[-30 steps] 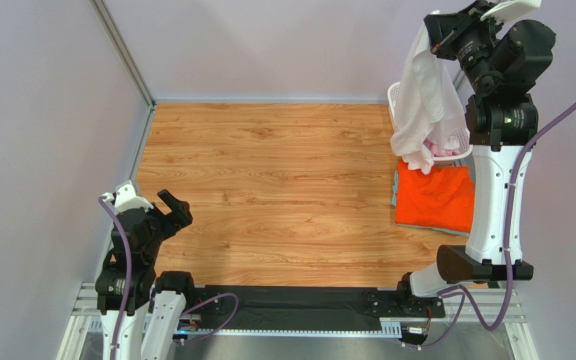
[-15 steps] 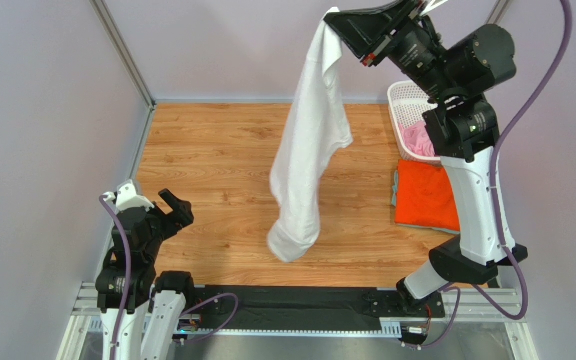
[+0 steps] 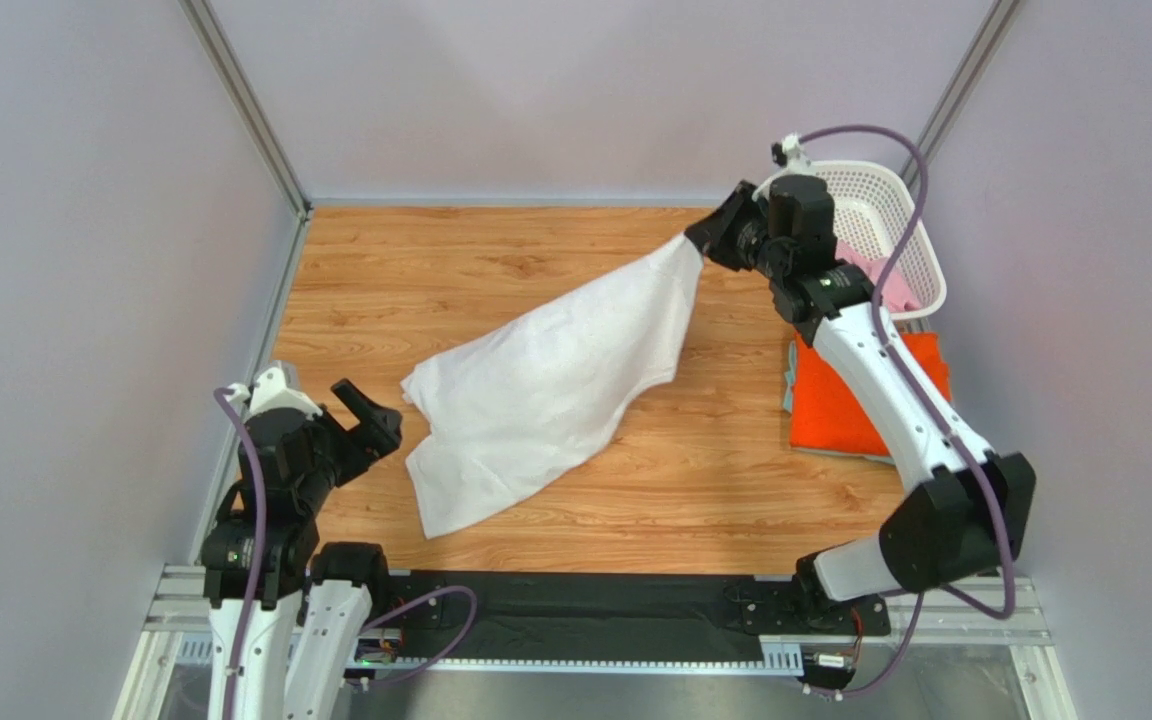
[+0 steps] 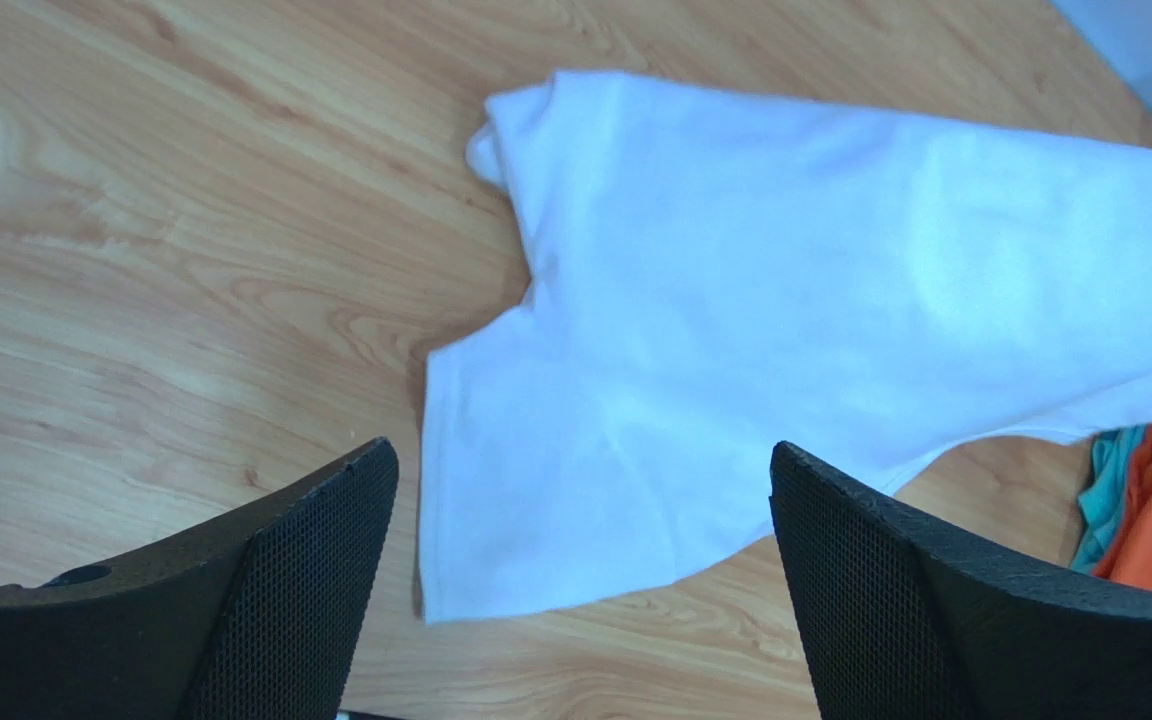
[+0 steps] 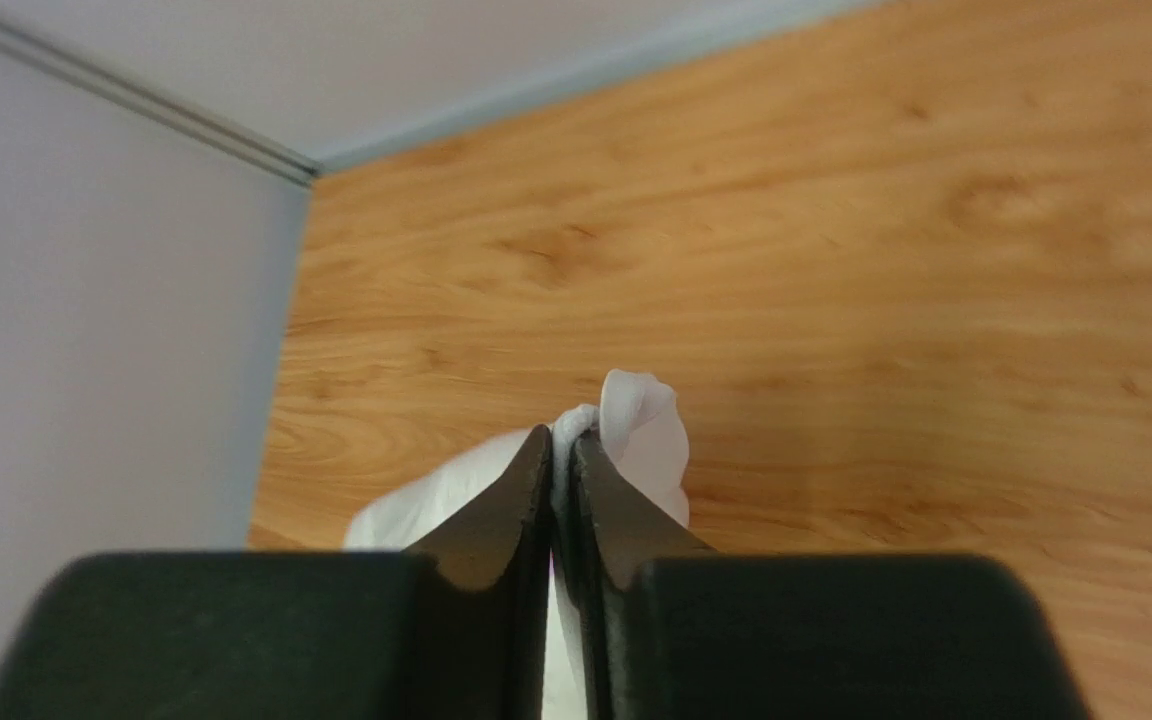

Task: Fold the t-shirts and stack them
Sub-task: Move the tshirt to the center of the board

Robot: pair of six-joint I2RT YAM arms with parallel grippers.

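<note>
The white t-shirt [image 3: 552, 383] lies stretched across the middle of the wooden table, from near left to far right; it also shows in the left wrist view [image 4: 778, 330]. My right gripper [image 3: 698, 245] is shut on its far right corner [image 5: 642, 428] and holds that end up. My left gripper [image 3: 364, 420] is open and empty at the near left, just left of the shirt's near edge. The orange t-shirt [image 3: 853, 398] lies folded at the table's right edge. The pink t-shirt [image 3: 898, 285] lies in the basket, partly hidden by the right arm.
A white lattice basket [image 3: 875, 195] stands at the far right corner. A teal cloth edge [image 3: 788, 383] shows under the orange shirt. Grey walls close in the table at the left, back and right.
My right arm swung down and left from high above the basket, carrying the white shirt out and laying it across the table. My left arm barely moved.
</note>
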